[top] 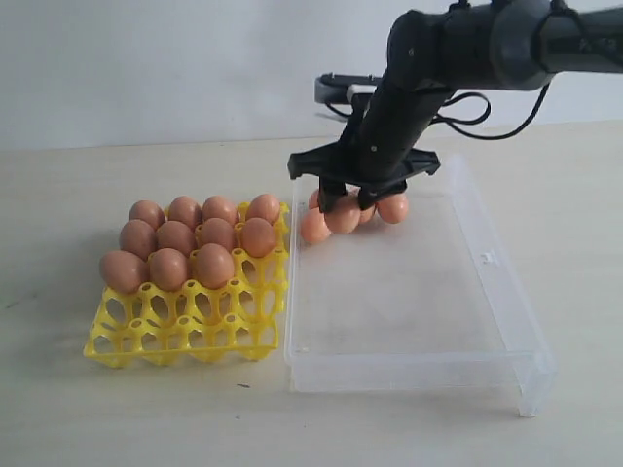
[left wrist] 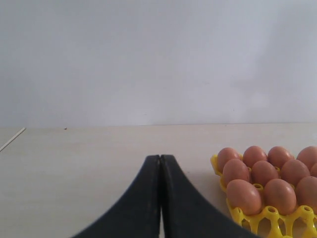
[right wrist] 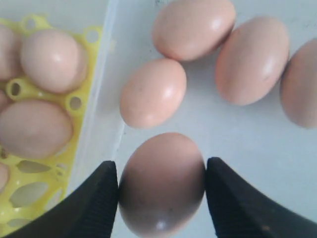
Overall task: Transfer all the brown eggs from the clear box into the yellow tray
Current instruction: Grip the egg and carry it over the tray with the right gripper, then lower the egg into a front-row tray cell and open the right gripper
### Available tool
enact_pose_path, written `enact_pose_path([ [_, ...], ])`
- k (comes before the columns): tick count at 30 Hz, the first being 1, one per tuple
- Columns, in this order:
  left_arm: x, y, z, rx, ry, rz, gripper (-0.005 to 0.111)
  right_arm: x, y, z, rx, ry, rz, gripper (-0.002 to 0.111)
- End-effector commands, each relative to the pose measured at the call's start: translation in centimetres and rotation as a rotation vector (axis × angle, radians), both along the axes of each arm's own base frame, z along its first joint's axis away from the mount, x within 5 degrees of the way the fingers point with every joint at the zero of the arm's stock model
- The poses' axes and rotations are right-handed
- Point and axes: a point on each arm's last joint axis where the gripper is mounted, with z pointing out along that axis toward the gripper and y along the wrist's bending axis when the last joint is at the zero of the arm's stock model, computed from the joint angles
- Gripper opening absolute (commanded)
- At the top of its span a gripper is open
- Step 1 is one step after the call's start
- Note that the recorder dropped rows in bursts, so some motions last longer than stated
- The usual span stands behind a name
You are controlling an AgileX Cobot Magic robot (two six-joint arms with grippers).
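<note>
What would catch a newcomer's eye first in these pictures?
The black right gripper is down in the far left corner of the clear box, its fingers against both sides of one brown egg among five clustered there. Next comes the bright yellow tray left of the box, with eleven eggs packed toward its far side and the near cups bare.

I can read nothing here. No lettering, number, brand or sign shows on the brown eggs (top: pixel 176 236), the yellow tray (top: pixel 185 348) or the clear box (top: pixel 419 375). A small raised mark sits on the box's rim, right of middle in the exterior view, and it is too small for me to tell whether it carries any writing.
</note>
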Motion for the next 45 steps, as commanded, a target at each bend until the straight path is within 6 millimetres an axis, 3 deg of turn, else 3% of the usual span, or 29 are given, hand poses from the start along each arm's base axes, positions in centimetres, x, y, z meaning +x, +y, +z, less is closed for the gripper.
enact_pose_path([
  [1,0.0,0.0,-0.1,-0.011,-0.003,-0.003,0.0,-0.6,-0.1,3.4,0.047,-0.114,0.032,0.0],
  [6,0.0,0.0,-0.1,-0.011,-0.003,-0.003,0.0,-2.9,0.6,4.3,0.111,-0.223,0.055,0.0],
  [14,0.0,0.0,-0.1,-0.011,-0.003,-0.003,0.0,-8.1,3.6,2.8,0.287,-0.424,0.108,0.0],
  [19,0.0,0.0,-0.1,-0.011,-0.003,-0.003,0.0,-9.7,4.9,1.7,0.335,-0.481,0.14,0.0],
  [30,0.0,0.0,-0.1,-0.011,-0.003,-0.003,0.0,-10.0,5.2,-1.9,0.325,-0.5,0.146,0.0],
  [45,0.0,0.0,-0.1,-0.011,-0.003,-0.003,0.0,-10.0,5.3,-4.7,0.27,-0.442,0.155,0.002],
])
